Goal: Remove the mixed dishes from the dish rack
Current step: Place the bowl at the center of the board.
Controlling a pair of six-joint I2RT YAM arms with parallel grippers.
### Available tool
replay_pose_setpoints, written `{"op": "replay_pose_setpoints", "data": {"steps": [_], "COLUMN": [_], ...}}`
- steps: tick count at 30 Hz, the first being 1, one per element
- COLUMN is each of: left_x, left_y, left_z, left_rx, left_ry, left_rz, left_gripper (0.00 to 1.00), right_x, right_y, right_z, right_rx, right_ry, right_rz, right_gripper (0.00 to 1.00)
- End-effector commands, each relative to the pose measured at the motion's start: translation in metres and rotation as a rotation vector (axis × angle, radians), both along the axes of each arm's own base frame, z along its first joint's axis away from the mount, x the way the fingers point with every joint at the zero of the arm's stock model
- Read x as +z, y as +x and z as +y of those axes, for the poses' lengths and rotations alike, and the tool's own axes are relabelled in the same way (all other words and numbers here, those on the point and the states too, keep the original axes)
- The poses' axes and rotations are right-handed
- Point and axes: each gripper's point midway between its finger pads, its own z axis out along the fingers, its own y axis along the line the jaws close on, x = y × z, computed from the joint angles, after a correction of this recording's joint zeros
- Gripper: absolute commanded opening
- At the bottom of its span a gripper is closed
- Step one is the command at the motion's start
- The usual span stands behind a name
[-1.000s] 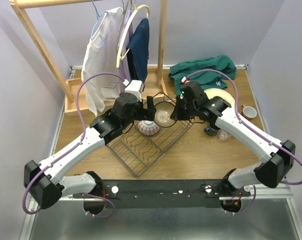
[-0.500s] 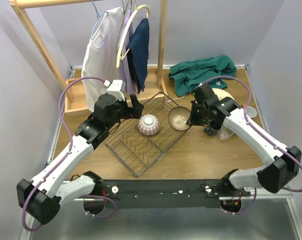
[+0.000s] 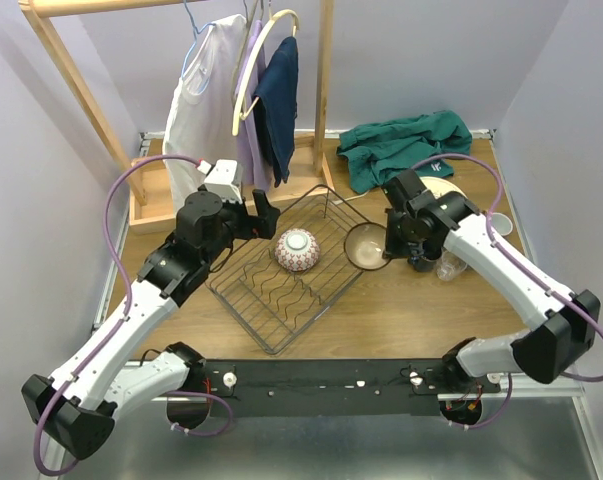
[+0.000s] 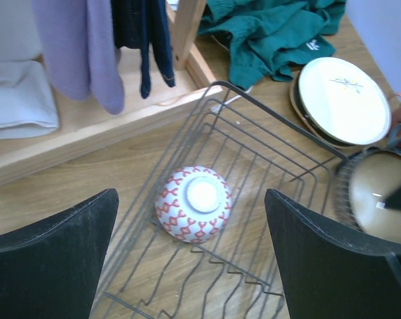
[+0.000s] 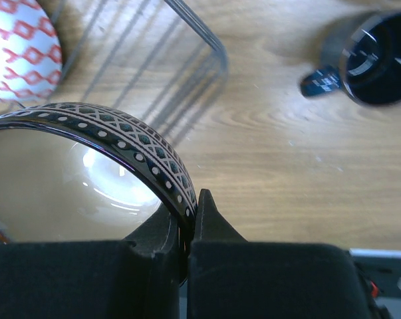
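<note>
**Top view.** The rack (image 3: 286,278) is a rectangular basket of thin black wire with flared sides and wavy dividers. It sits diagonally at the centre of the wooden table (image 3: 411,315). In its upper half we see one patterned bowl (image 3: 296,250), round and upside down, white with a red lattice, its foot ring facing up.

The right gripper (image 3: 391,245) is pinched onto the dark bowl (image 3: 366,245), right of centre and just outside the rack's right rim. In the right wrist view, both fingers clamp either side of the bowl's rim. That rim carries a dark band of dots and diamonds around a glossy cream interior. We cannot tell whether this bowl touches the table.

Just right of it stand a dark cup (image 3: 418,262) and a glass cup (image 3: 448,266), close together. The stack of smooth cream plates (image 3: 443,190) lies above them, toward the right edge.

The left gripper (image 3: 264,212) hangs over the rack's upper-left rim, holding nothing. In its wrist view the matte black fingers (image 4: 54,266) are spread wide, framing the patterned bowl with room on both sides.

Bare wood shows at lower right, between the rack and the arm bases. A crumpled green cloth (image 3: 406,145) and a wooden clothes rack (image 3: 146,205) crowd the upper edge
</note>
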Motion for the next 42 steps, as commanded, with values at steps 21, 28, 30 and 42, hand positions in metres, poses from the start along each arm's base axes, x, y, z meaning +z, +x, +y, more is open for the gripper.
{"op": "replay_pose_setpoints", "data": {"steps": [21,28,30,42], "left_x": [-0.061,-0.058,-0.058,-0.057], "left_y": [0.009,0.011,0.011,0.011], "left_z": [0.05,0.058,0.059,0.06], "left_rx": [0.143,0.175,0.179,0.184], "left_ry": [0.263,0.283,0.285,0.292], "left_rz": [-0.137,-0.162,-0.164,-0.173], "left_gripper": [0.99,0.99,0.99,0.99], "right_x": [-0.083,-0.115,-0.118,-0.126], "right_y": [-0.056,-0.041,-0.037,-0.054], "right_z": [-0.059,-0.068,-0.072,-0.087], "right_rx": [-0.24,-0.356,-0.385,-0.46], "right_ry": [0.013,0.092,0.106,0.084], "right_rz": [0.147,0.124,0.095,0.113], "right_gripper": [0.01,0.01,0.01,0.46]}}
